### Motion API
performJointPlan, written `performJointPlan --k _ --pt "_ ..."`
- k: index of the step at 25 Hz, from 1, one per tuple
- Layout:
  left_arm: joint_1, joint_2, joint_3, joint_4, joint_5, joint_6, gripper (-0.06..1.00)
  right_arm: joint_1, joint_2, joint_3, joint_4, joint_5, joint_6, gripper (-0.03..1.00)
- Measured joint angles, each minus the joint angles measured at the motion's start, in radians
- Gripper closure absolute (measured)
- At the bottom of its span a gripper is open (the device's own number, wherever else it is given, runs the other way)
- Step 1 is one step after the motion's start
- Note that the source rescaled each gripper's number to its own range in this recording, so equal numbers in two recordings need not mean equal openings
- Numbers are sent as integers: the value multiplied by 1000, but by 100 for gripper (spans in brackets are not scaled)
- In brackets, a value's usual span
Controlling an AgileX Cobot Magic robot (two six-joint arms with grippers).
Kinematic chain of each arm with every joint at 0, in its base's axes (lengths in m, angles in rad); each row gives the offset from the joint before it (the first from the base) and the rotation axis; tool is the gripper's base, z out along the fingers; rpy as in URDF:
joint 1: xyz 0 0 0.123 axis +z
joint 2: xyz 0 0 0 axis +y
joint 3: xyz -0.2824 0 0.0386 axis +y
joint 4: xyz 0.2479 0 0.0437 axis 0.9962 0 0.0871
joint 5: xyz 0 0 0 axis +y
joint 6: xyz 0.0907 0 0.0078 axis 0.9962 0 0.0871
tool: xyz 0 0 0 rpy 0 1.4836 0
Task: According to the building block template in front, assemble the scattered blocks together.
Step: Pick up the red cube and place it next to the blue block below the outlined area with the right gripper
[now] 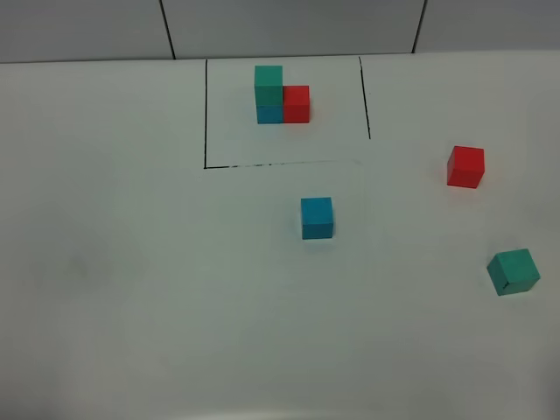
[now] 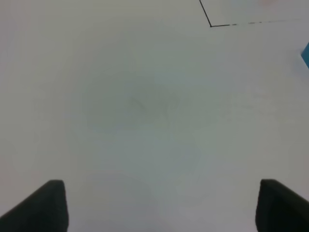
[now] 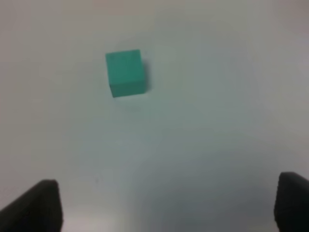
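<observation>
The building block template (image 1: 282, 94) stands at the back of the table inside thin black lines: a green cube on a blue one, a red cube beside them. Three scattered blocks lie loose: a blue cube (image 1: 317, 218) near the middle, a red cube (image 1: 465, 166) to the right, a teal-green cube (image 1: 514, 271) at the far right. Neither arm shows in the high view. My right gripper (image 3: 166, 208) is open above bare table, with the green cube (image 3: 126, 73) ahead of it. My left gripper (image 2: 161, 208) is open over bare table; a blue cube edge (image 2: 305, 54) shows at that view's border.
The white table (image 1: 131, 280) carries the black drawn frame (image 1: 206, 114), whose corner (image 2: 211, 25) shows in the left wrist view. A grey wall with dark seams (image 1: 166, 26) runs along the back edge.
</observation>
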Motion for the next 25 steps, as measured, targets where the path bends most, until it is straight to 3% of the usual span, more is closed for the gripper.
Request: performJointPlan --k 4,10,18,25 --pt "0 0 0 0 0 0 17 0 225 -65 -21 -110 -21 16" --pt "0 0 0 0 0 0 17 0 596 -156 -27 -206 -51 1" --pt "0 0 0 0 0 0 18 0 924 -266 25 -317 -69 -1" --pt "0 0 0 0 0 0 18 0 1153 -515 95 -327 -42 -1"
